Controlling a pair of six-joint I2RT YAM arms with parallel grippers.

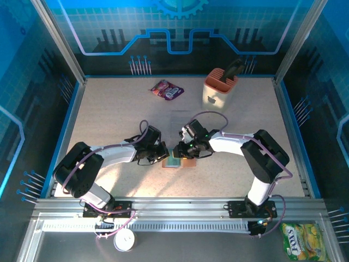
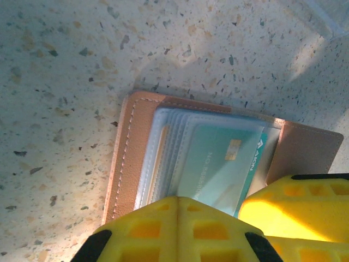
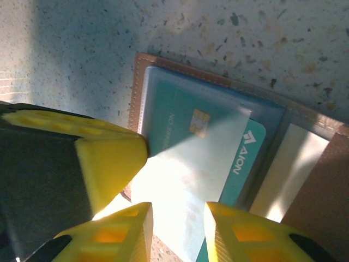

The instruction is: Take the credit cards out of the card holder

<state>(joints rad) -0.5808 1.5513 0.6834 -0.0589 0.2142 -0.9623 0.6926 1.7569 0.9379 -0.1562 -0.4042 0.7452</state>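
Observation:
The tan card holder (image 1: 189, 162) lies open on the speckled table, between my two grippers. Its leather edge (image 2: 128, 153) frames grey-blue pockets, and a teal credit card (image 2: 218, 164) sticks partly out of them. My left gripper (image 2: 179, 199) is shut, its yellow tips pressed onto the near edge of the pockets. My right gripper (image 3: 178, 210) stands slightly open over the same teal card (image 3: 191, 158), which shows in the gap between its fingers. More card edges are stacked in the pockets beneath. From above, the left gripper (image 1: 163, 155) and right gripper (image 1: 182, 152) almost meet.
A purple snack packet (image 1: 167, 90) lies at the back of the table. A peach tool caddy (image 1: 220, 87) holding a black tool stands at the back right. A green packet (image 1: 300, 240) lies off the table at the near right.

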